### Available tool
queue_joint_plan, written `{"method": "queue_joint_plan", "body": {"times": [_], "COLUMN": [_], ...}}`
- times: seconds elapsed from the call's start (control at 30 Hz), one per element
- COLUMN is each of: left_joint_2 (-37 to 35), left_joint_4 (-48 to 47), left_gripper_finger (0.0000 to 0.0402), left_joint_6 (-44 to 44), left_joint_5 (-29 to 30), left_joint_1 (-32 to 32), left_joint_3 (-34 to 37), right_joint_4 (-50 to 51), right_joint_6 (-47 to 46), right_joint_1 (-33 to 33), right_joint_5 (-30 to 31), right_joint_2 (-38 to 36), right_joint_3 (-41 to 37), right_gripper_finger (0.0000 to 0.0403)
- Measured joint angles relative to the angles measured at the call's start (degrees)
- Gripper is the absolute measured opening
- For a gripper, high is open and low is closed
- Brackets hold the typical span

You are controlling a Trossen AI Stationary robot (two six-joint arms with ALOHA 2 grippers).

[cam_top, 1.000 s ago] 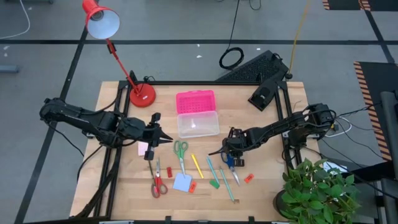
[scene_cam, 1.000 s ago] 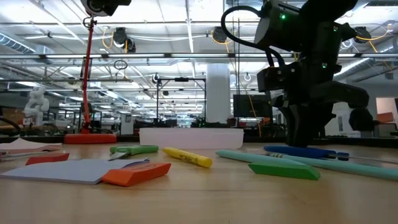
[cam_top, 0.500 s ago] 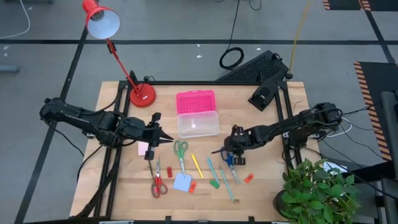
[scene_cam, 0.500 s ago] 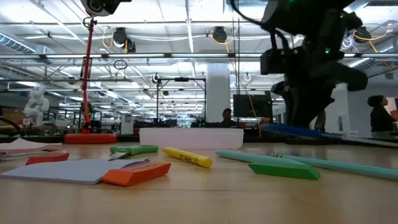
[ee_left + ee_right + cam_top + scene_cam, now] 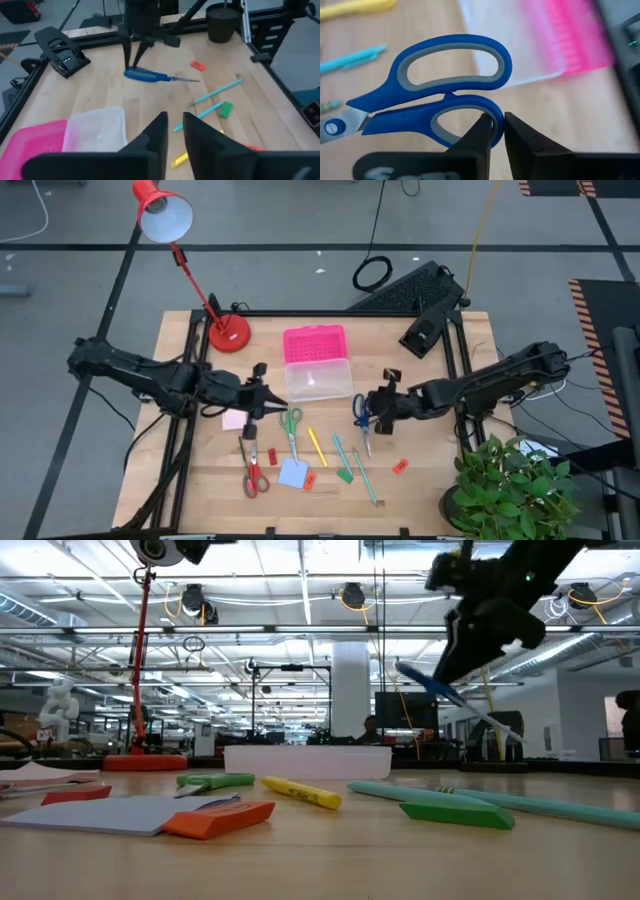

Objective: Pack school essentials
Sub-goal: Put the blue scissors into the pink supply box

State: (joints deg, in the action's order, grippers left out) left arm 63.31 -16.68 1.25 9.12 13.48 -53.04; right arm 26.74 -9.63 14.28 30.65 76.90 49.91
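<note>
**Blue-handled scissors lifted beside clear box**

Right gripper [image 5: 378, 408] slanting down over the wooden table [image 5: 430, 480], jaws clamped on one loop of the blue-handled scissors [image 5: 362, 420]. Scissors raised off the table, blades slanting downward, just beside the clear plastic box [image 5: 318, 379]. Left gripper [image 5: 268, 402] high near pink note pad [image 5: 234, 420], jaws nearly closed, empty.

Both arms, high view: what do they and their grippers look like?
Both arms are dark, slim, jointed links with cabling at their bases. The left gripper and right gripper each end in two narrow black fingers. A green light glows on the right arm in the low view.
</note>
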Motion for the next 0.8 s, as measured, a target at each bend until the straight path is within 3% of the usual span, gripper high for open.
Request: {"method": "queue_joint_plan", "body": {"times": [0.33,0.8], "left_joint_2": [9.5,22.2], "left_joint_4": [12.1,32.1], "left_gripper_finger": [0.0187,0.0244], "left_joint_6": [2.1,7.9], "left_joint_5": [0.1,1.0], "left_joint_1": [-4.1,-5.9], "left_joint_3": [0.0,0.0], "right_joint_4": [-2.1,-9.9], "right_joint_6": [1.9,9.0], "right_joint_1": [5.3,13.5], "right_joint_5": [17.2,44.2], "right_joint_2": [-2.7,-2.8], "right_joint_3": [0.0,0.1], "right_gripper_finger": [0.0033,0.0034]}}
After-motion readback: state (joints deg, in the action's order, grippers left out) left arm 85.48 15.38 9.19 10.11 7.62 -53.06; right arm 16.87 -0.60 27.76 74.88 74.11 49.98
